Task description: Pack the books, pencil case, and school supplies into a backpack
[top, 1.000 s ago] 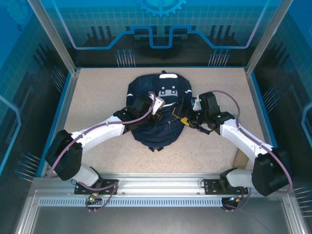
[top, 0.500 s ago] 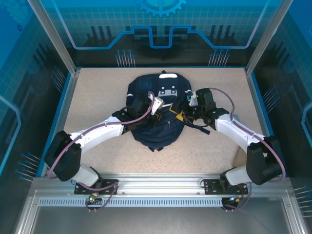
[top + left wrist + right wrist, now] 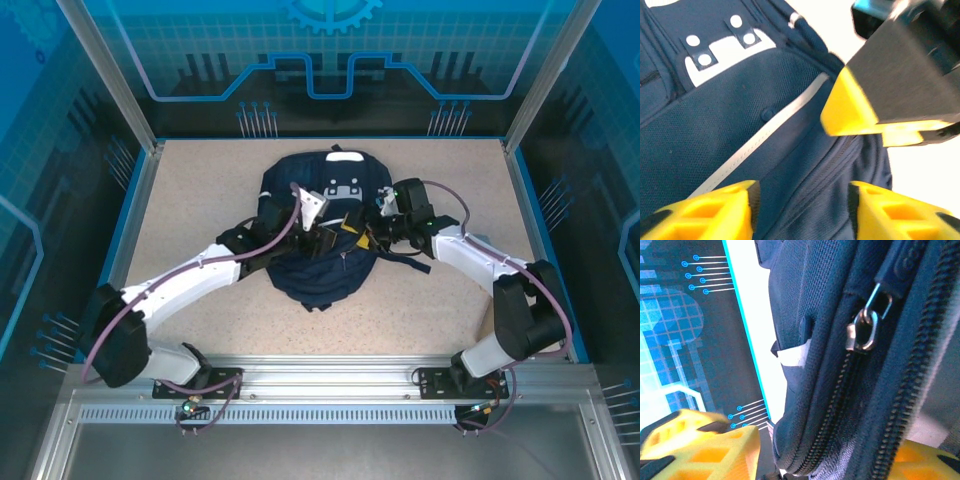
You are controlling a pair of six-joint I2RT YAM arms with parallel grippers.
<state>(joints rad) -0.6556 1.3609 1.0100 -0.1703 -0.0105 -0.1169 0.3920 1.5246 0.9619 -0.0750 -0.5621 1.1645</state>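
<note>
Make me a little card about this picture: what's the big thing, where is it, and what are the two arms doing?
big thing: backpack, navy blue with thin white stripes
where: lying in the middle of the table
decoration: white patch with dots
left end effector: open, just above the backpack
right end effector: fingers on either side of the backpack's zipped edge; can't tell if squeezing
zipper pull: silver, close to the right end effector
</note>
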